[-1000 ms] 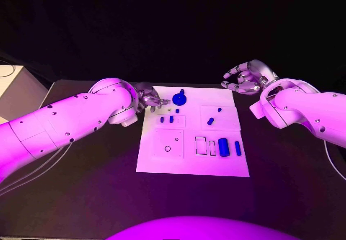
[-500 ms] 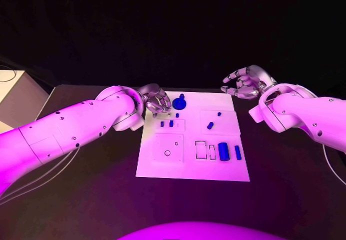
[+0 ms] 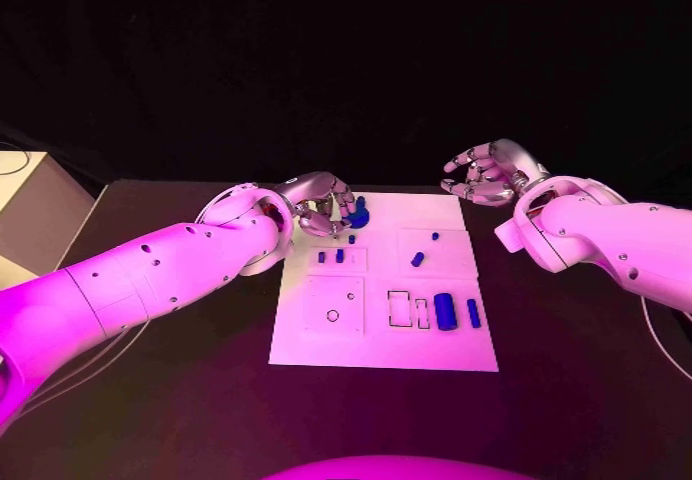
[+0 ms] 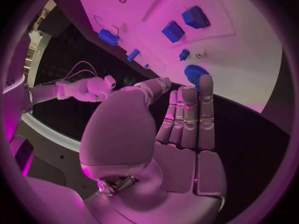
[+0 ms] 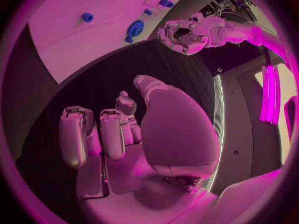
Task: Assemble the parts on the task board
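Reaching over the far left corner of the board (image 3: 310, 345), my left hand (image 3: 323, 203) hangs above the round blue part (image 3: 356, 213) standing there, fingers curled loosely with nothing between them that I can see. From the left wrist view the fingertips (image 4: 206, 82) lie just beside that part (image 4: 196, 74), close to touching; whether they touch I cannot tell. I judge the hand is placed there to take the round part for fitting.

My right hand (image 3: 488, 172) hovers off the board's far right corner, above the black worktop (image 3: 173, 400), fingers bent but apart and empty. It sits well apart from the parts, most likely kept back to leave the left hand room.

On the white board, two small blue pieces (image 3: 330, 257) stand side by side in a marked frame near the left edge, with a tiny piece (image 3: 351, 240) just beyond them. A slanted piece (image 3: 417, 259) lies in the right-hand frame, a small dot (image 3: 434, 236) near it. Toward the near right, a thick bar (image 3: 446, 311) and a thin bar (image 3: 473, 312) lie beside two outlined slots (image 3: 410, 308), unfilled. A square frame with a small ring (image 3: 333, 315) sits at the near left. Most slots look open, so assembly seems at an early stage.

No brand, label or writing is legible on the board, the parts or my arms.
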Action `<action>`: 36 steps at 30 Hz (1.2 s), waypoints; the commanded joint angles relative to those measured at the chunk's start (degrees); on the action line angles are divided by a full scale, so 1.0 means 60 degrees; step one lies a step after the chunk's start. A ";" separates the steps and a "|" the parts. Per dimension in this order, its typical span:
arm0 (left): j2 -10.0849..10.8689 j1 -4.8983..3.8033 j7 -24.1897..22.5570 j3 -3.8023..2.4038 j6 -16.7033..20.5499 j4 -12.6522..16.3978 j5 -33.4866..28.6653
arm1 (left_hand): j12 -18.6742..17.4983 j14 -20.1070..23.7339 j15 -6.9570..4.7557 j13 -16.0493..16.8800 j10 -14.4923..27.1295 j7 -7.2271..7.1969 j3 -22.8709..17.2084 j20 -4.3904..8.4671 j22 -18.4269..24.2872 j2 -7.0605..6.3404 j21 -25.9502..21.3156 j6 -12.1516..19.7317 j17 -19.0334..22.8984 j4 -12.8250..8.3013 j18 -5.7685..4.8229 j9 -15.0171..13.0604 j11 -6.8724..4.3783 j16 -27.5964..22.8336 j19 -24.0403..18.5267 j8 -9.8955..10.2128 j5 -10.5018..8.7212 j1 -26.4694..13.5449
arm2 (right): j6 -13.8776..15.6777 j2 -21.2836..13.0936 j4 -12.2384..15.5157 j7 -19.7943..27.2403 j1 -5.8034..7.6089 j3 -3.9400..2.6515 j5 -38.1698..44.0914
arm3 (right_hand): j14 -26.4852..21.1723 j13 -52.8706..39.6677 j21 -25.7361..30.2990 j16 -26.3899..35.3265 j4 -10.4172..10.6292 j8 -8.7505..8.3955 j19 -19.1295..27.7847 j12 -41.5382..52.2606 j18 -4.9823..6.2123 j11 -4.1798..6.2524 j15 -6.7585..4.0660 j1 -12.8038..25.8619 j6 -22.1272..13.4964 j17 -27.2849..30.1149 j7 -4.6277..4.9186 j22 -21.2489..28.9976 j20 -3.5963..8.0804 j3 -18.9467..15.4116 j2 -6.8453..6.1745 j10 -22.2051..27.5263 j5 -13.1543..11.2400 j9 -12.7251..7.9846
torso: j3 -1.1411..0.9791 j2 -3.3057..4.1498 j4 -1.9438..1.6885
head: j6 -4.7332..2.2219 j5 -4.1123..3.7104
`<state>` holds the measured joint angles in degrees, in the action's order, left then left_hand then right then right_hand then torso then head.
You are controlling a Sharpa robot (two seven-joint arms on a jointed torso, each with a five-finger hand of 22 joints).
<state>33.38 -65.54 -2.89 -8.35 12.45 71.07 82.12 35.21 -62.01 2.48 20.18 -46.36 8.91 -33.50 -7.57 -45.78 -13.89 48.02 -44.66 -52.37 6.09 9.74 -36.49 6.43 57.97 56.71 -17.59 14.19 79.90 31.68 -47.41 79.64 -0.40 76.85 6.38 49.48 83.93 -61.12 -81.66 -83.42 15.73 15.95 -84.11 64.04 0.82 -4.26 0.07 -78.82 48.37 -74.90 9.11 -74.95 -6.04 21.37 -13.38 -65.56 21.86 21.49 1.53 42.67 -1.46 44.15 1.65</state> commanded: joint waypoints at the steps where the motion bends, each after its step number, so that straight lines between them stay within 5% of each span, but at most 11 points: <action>1: -0.0129 0.0002 -0.0563 0.0004 0.0016 -0.0034 0.0736 | -0.0079 0.0108 -0.0006 -0.0081 0.0123 -0.0018 0.0094 -0.0026 -0.0007 -0.0093 0.0000 -0.0032 0.0064 0.0015 0.0120 0.0147 0.0007 -0.0008 -0.0073 0.0115 -0.0057 0.0003 | 0.0048 0.0015 0.0003 0.0185 -0.0003 -0.0002 0.0006 | 0.0486 0.0052 0.0044 0.0045 0.0003 0.0046 -0.0422 -0.0069 0.0185 0.0007 -0.0054 -0.0012 -0.0043 -0.0592 0.0023 -0.1641 0.0075 0.0074 -0.0073 0.0064 0.0037 0.0017 | 0.0007 0.0010 0.0007 | -0.0020 -0.0021; 8: -0.0448 -0.0017 -0.0048 0.0029 -0.0828 -0.0311 0.1290 | -0.0256 0.0107 -0.0004 -0.0308 0.0406 -0.0064 0.0216 -0.0050 -0.0051 -0.0112 0.0008 -0.0218 0.0105 0.0046 0.0126 0.0474 0.0015 0.0256 -0.0089 0.0245 -0.0073 0.0040 | 0.0059 0.0034 0.0029 0.0183 -0.0002 -0.0002 0.0008 | 0.0486 0.0243 0.0035 0.0059 0.0001 0.0053 -0.0428 -0.0241 0.0182 0.0011 -0.0058 -0.0010 -0.0051 -0.0582 0.0021 -0.1648 0.0080 0.0105 -0.0085 0.0171 0.0040 0.0021 | -0.0006 0.0009 0.0006 | -0.0022 -0.0027; 28: -0.1016 -0.0065 0.0388 0.0150 -0.0831 -0.1051 0.1789 | -0.0175 -0.0516 -0.0047 -0.0495 0.0384 -0.0114 0.0223 -0.0012 -0.0975 -0.0053 0.0965 -0.0361 -0.0495 -0.0048 -0.0030 0.0871 -0.0011 0.1356 0.0562 0.0401 -0.0046 0.0244 | 0.0054 0.0014 0.0147 0.0153 0.0004 -0.0002 0.0035 | 0.0488 0.0329 0.0037 0.0062 0.0005 0.0057 -0.0428 -0.0318 0.0182 0.0012 -0.0059 -0.0002 -0.0054 -0.0584 0.0020 -0.1648 0.0082 0.0121 -0.0088 0.0212 0.0041 0.0024 | 0.0006 0.0040 0.0033 | -0.0024 -0.0114; 36: -0.1039 -0.0079 0.0428 0.0155 -0.1412 -0.1019 0.1811 | -0.0156 -0.0437 -0.0040 -0.0526 0.0491 -0.0156 0.0283 -0.0021 -0.1021 -0.0116 0.1001 -0.0426 -0.0419 -0.0011 -0.0033 0.0965 0.0005 0.1422 0.0513 0.0444 -0.0061 0.0161 | 0.0045 0.0000 0.0194 0.0146 0.0005 -0.0002 0.0042 | 0.0488 0.0329 0.0037 0.0062 0.0005 0.0057 -0.0428 -0.0318 0.0182 0.0012 -0.0059 -0.0002 -0.0054 -0.0584 0.0020 -0.1648 0.0082 0.0121 -0.0088 0.0212 0.0041 0.0024 | 0.0010 0.0030 0.0028 | 0.0028 -0.0147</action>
<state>27.34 -65.93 -0.69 -7.41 6.89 64.73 92.21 33.93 -64.73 2.24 17.08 -43.82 7.89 -32.08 -7.69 -51.84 -14.26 53.76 -46.92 -54.98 6.09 9.73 -30.78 6.56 66.24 59.69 -15.15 13.97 80.89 32.04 -47.39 80.64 -0.15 76.88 6.38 49.43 83.93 -59.16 -81.66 -83.42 15.75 15.95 -83.89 62.28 0.82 -4.06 0.08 -78.82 48.26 -74.91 8.99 -74.92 -5.84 21.70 -13.38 -64.55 21.86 21.58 1.56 42.90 -1.27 44.22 0.83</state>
